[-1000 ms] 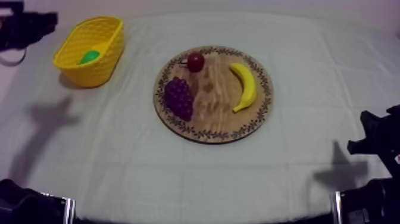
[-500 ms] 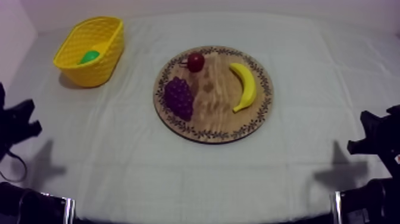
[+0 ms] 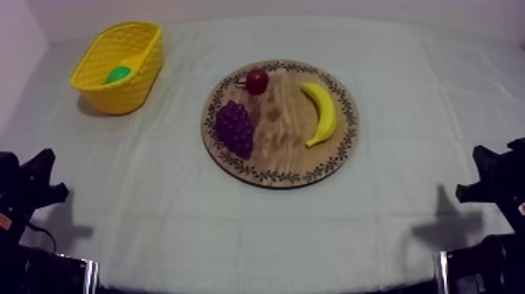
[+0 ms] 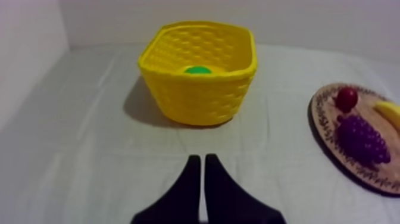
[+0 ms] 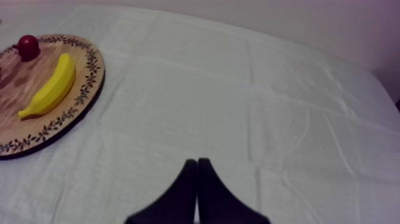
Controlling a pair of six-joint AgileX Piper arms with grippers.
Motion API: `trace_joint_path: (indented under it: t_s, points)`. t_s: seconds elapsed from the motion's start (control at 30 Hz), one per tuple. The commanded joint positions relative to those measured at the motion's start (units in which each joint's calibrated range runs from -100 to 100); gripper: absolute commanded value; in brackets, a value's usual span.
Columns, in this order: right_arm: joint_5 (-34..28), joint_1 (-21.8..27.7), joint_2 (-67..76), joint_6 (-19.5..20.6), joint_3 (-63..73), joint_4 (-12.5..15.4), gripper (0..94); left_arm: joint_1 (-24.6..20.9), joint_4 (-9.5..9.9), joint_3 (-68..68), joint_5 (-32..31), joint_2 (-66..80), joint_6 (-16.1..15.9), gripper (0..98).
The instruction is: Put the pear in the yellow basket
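Pear (image 3: 117, 75) sits inside the yellow basket (image 3: 129, 92), off the wooden board (image 3: 277, 133), so we rest both jaws pinched shut, empty, well back from that basket.

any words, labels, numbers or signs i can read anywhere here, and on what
None: no text, number or sign shows in any view.
The board has a leafy pattern round its rim, not letters.
The basket, pear, grapes, banana, small red fruit and cloth bear no marks.
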State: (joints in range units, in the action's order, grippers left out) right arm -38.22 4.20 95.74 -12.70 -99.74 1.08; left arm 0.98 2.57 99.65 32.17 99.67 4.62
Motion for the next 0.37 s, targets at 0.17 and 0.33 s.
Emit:
trace_joint_path:
  t_s: [0.17,0.33]
  points:
    - [0.0,0.0,0.0,0.0,0.0,0.1,0.3,-0.1,-0.14,0.1,-0.4,0.1,8.3,0.1]
    - [0.0,0.0,0.0,0.0,0.0,0.1,0.3,-0.1,-0.15,0.1,-0.4,0.1,7.7,0.1]
